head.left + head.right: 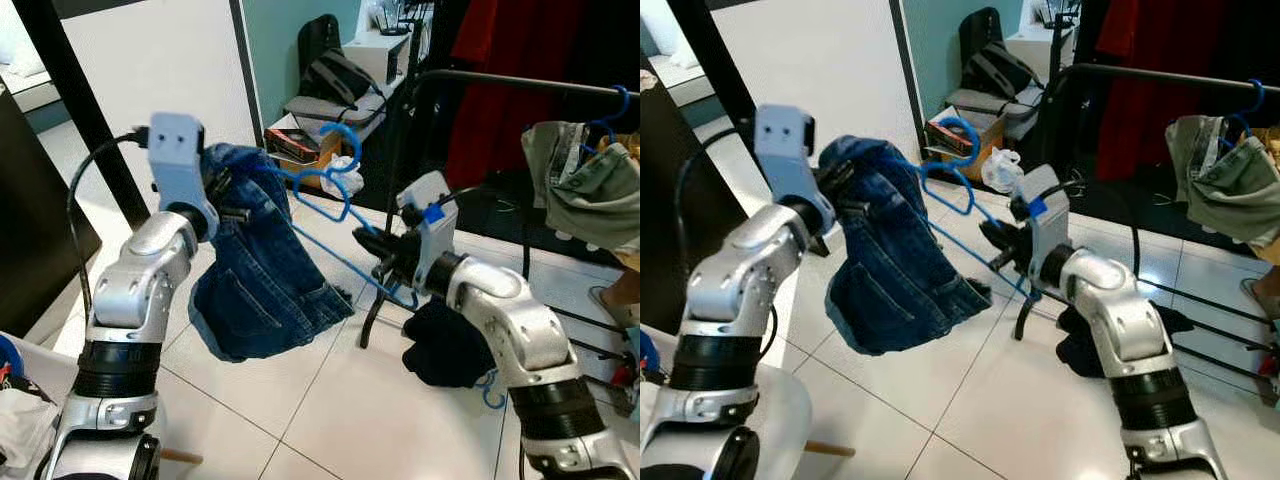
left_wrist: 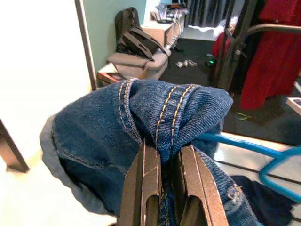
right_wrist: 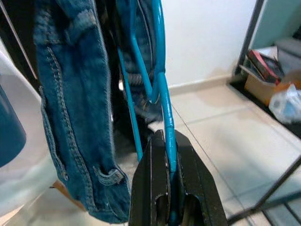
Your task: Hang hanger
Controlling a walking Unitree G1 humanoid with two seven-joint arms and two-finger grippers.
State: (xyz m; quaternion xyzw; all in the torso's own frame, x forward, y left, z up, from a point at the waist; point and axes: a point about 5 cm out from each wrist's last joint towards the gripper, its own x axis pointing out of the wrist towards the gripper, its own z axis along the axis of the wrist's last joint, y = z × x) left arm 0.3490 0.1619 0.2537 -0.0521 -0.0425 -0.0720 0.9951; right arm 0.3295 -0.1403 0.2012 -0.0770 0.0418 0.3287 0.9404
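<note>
Hanger (image 1: 330, 215) in right gripper (image 1: 372, 243)

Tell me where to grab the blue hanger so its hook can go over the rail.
Keep the grip the right tool has: on the blue hanger at its bare end bar, from the side away from the jeans. That leaves the hook free for the rail, probably the best hold.

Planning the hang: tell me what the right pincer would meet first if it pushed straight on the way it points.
The right pincer, shut on the blue hanger, points toward the robot's left. Straight on, it would probably meet the jeans draped on that hanger first; the left pincer grips their far side. Depth is uncertain.
</note>
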